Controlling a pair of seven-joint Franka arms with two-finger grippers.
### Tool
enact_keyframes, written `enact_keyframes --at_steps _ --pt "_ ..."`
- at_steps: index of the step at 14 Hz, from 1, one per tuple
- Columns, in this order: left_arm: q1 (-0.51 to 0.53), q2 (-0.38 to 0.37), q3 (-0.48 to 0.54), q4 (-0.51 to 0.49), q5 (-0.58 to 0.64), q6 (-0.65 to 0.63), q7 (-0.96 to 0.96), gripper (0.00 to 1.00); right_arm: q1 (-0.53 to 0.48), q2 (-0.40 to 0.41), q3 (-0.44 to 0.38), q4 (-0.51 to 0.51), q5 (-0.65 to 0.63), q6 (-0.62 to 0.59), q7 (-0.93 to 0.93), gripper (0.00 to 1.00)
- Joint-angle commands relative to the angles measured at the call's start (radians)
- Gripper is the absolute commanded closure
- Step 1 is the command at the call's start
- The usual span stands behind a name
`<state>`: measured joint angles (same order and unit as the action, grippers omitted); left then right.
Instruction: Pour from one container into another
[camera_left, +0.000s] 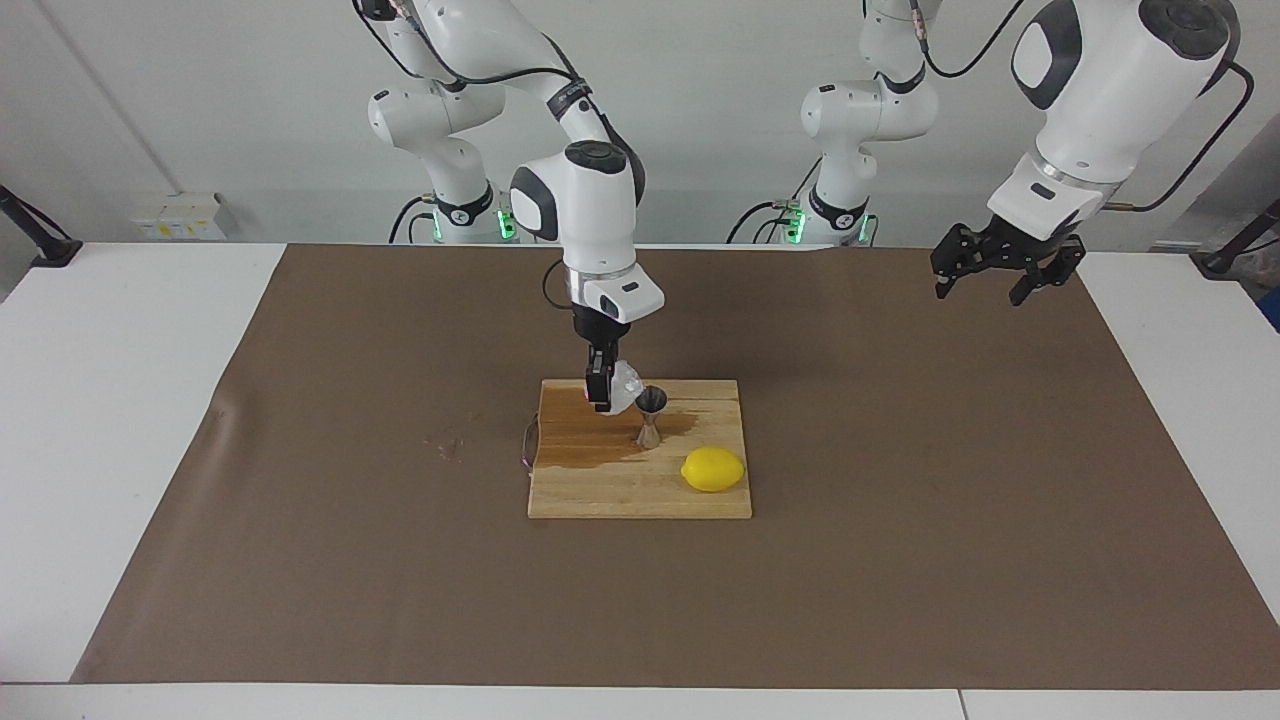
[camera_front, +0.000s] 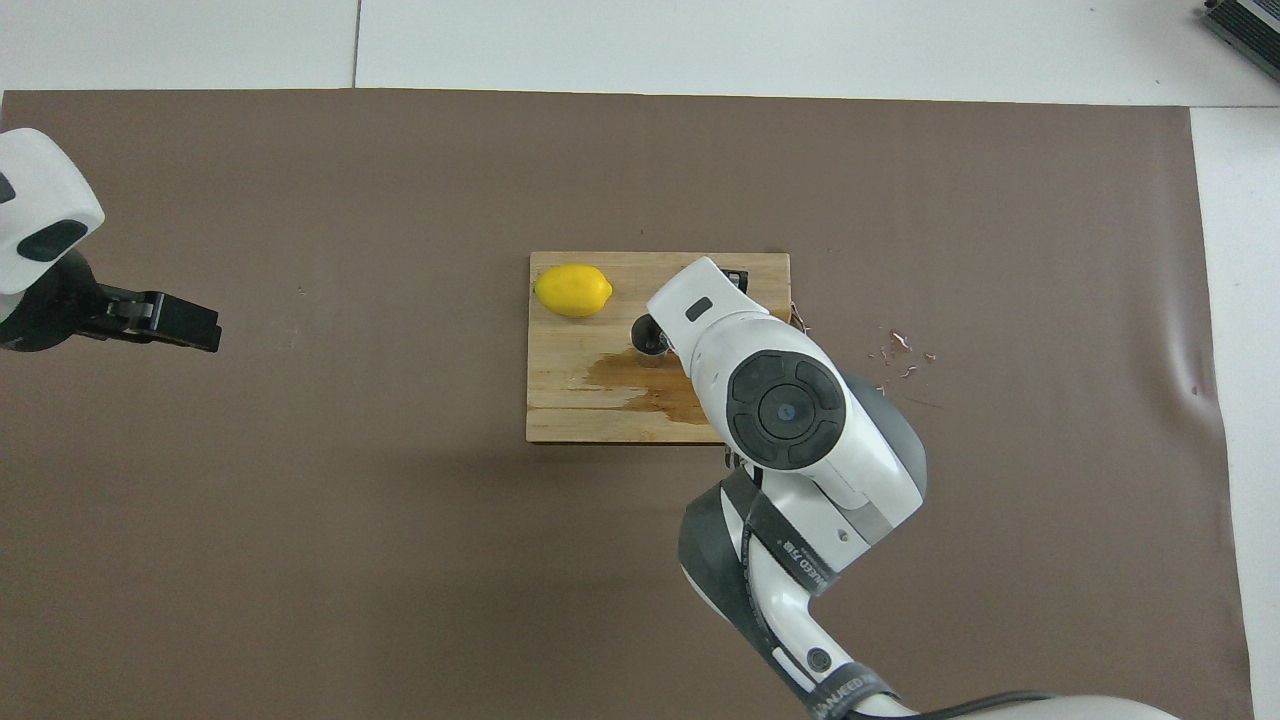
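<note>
On the wooden board (camera_left: 640, 480) at the middle of the brown mat (camera_left: 300, 500), the right gripper (camera_left: 603, 392) is clamping the cup (camera_left: 626, 385) between closed fingers and holding it tilted in the air, with its mouth leaning toward the jigger (camera_left: 650, 415). That jigger is standing upright on the board just beside the cup, toward the left arm's end, and whether the two are touching cannot be told. From overhead the right arm's wrist is covering the cup, and only part of the jigger's rim (camera_front: 645, 335) is showing. A dark wet stain (camera_left: 600, 440) is spreading across the board around the jigger's foot and toward the right arm's end. The lemon (camera_left: 713, 469) is lying on the same board, farther from the robots than the jigger and a little apart from it. The left gripper (camera_left: 1005, 272) is waiting with its fingers spread wide and holding nothing, raised over the mat near the left arm's end of the tabletop (camera_left: 90, 400), well apart from the board.
</note>
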<state>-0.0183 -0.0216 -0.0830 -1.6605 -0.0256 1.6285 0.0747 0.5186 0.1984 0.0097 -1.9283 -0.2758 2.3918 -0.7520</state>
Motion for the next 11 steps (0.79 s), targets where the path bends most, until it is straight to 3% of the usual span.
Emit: enact_keyframes --at_steps 1,11 --pt "0.011 -0.003 -0.009 0.007 0.01 -0.01 0.008 0.0 0.026 -0.022 0.001 0.002 -0.066 -0.048 0.077 0.65" --pt "0.011 -0.003 -0.009 0.007 0.01 -0.01 0.008 0.0 0.028 -0.022 0.001 0.011 -0.077 -0.059 0.117 0.65"
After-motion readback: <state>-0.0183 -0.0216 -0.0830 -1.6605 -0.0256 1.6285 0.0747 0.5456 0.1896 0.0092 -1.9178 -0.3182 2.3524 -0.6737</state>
